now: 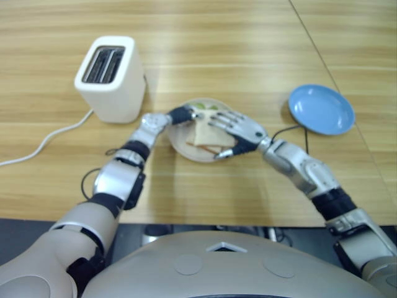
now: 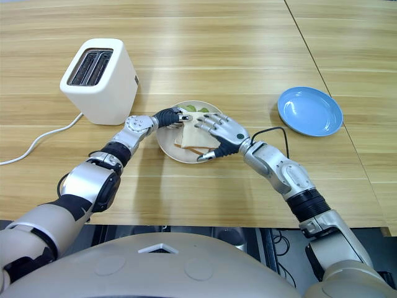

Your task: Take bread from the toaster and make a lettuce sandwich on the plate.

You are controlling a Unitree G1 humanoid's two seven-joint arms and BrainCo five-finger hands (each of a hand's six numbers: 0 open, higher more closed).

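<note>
A: What's nearest on the tabletop [image 2: 186, 192]?

B: The cream plate [image 2: 169, 150], with both hands at it. The right hand [image 2: 221, 133] lies over the bread [image 2: 191, 139], fingers [image 2: 207, 122] splayed flat on the top slice rather than clenched, and the thumb is down at its near edge. A second slice shows underneath.

A: And the left hand?

B: The left hand [image 2: 169, 117] is at the plate's far-left rim, touching or almost touching the bread's corner. I can't tell whether it grips anything.

A: Is there lettuce?

B: The lettuce [image 2: 200, 110] peeks out green at the far side of the plate, just beyond the bread.

A: So which step is this?

B: I'd judge it's closing the sandwich, seating the top slice on the filling.

A: And further back?

B: The toaster [image 2: 99, 77] stands far left with nothing rising from its dark slots, and its white cord [image 2: 37, 144] trails off left. A blue plate [image 2: 309, 110] sits far right, well apart.

A: What does the next move call for?

B: Probably lifting the right hand straight up, so the slice isn't dragged off, and then drawing both hands clear.
</note>
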